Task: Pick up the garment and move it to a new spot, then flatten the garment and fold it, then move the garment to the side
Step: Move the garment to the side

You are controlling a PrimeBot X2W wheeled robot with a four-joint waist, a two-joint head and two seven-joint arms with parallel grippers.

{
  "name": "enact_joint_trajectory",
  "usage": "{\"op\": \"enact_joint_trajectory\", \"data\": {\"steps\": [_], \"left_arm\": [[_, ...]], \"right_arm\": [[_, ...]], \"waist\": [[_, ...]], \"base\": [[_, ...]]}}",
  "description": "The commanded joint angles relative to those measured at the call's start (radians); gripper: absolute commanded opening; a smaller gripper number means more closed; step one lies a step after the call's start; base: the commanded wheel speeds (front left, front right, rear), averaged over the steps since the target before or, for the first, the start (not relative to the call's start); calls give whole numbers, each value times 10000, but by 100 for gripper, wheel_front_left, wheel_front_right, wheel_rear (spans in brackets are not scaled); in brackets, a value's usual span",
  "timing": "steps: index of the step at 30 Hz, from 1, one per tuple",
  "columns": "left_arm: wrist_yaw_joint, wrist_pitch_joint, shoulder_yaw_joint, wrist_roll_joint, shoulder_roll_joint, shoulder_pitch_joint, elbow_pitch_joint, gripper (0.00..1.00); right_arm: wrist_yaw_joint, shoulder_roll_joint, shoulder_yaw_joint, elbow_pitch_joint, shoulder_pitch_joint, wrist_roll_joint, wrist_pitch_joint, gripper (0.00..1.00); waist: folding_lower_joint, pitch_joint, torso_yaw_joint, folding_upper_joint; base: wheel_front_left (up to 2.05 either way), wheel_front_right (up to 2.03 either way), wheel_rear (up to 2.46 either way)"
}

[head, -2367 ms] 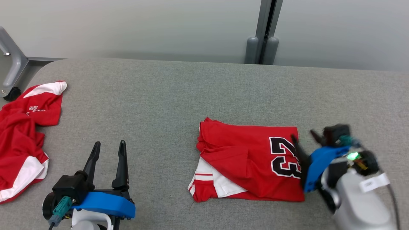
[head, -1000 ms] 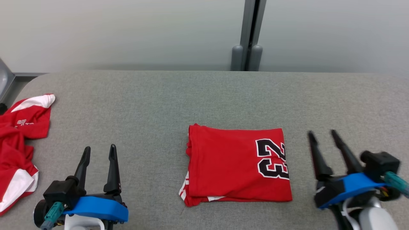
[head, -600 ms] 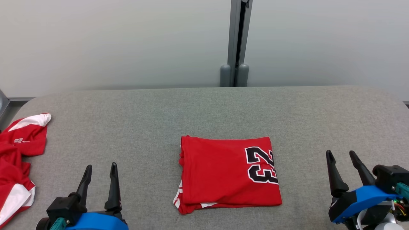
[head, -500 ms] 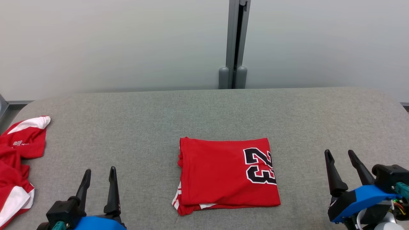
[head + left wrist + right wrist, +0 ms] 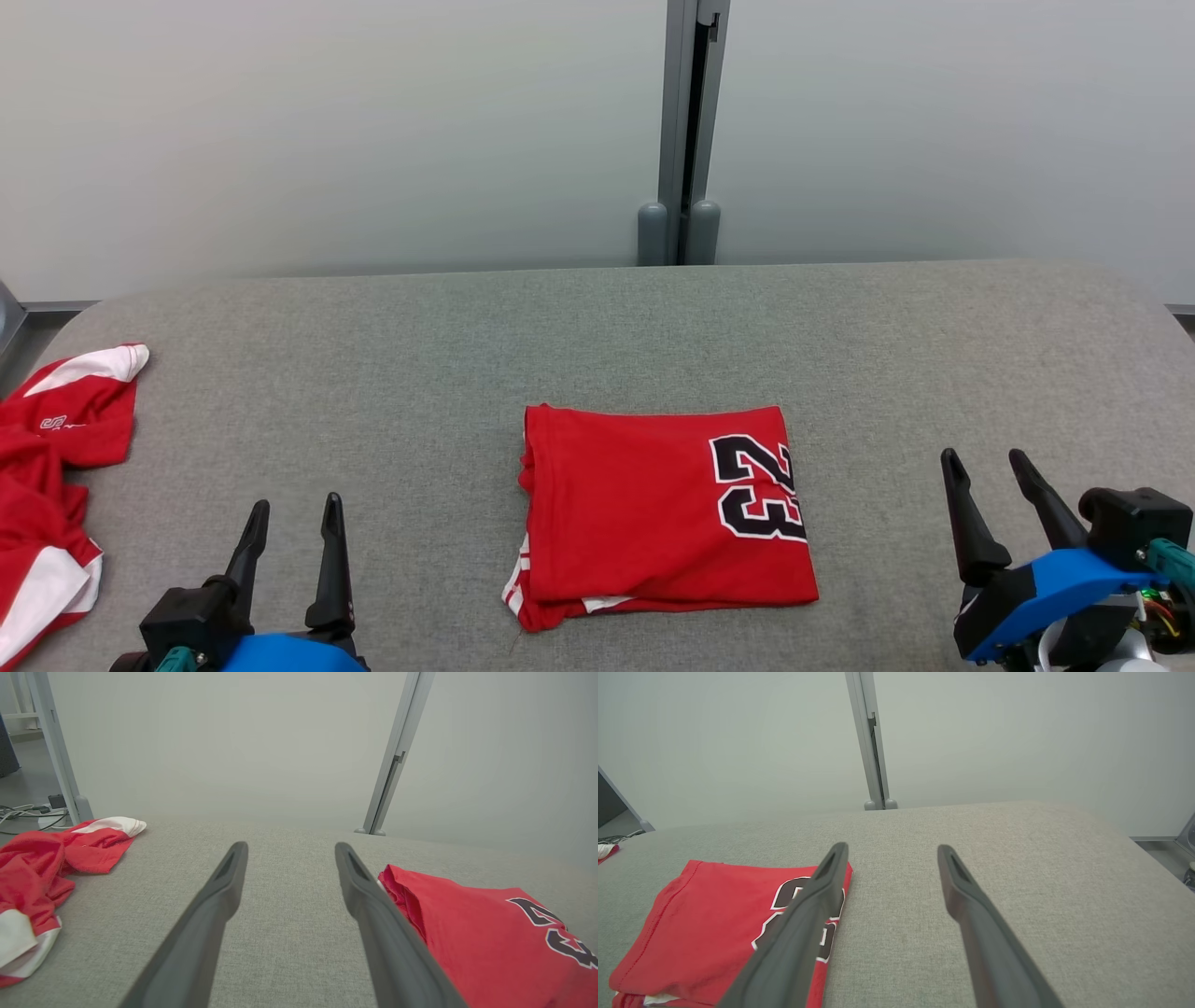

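Folded red garment (image 5: 663,513) lying flat near the front edge of the grey padded surface (image 5: 597,327), midway between its side edges.
We see the left gripper (image 5: 295,501) and the right gripper (image 5: 984,455) spread wide and empty, each well apart from the garment, with bare cloth all round. A crumpled second garment (image 5: 47,467) lies at the left edge. Behind stands a pale wall (image 5: 327,131) with a grey post (image 5: 686,131). The left wrist view adds cables (image 5: 18,810) on the floor.

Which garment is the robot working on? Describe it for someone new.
On the grey table, look mid-front, below the wall post. The folded jersey is a neat red rectangle showing a black 23, unlike the crumpled red-and-white garment at the left edge.
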State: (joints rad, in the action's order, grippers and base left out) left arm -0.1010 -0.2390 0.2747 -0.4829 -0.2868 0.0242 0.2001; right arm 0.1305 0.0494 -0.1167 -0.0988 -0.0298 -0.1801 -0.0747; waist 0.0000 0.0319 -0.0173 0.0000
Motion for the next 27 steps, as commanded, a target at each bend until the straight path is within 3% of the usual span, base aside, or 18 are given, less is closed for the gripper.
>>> {"op": "enact_joint_trajectory", "data": {"steps": [1,13,18,27], "left_arm": [[-47,77,38,-68,-36,-90,-16,100],[-104,174,145,-124,-27,28,-137,100],[-77,246,184,-132,-85,-140,-278,100],[35,180,394,-22,38,-688,-551,100]], "right_arm": [[5,23,-27,-66,159,-38,-16,100],[5,21,435,-291,-203,-98,-502,100],[2,50,1022,-508,-1122,-503,-1606,100],[3,33,778,-2799,-3010,-1443,-3159,100]], "waist": [[0,-11,18,0],[0,-88,19,0],[0,-279,-75,0],[0,-1115,-671,0]], "base": [[0,0,0],[0,0,0],[0,0,0],[0,0,0]]}}
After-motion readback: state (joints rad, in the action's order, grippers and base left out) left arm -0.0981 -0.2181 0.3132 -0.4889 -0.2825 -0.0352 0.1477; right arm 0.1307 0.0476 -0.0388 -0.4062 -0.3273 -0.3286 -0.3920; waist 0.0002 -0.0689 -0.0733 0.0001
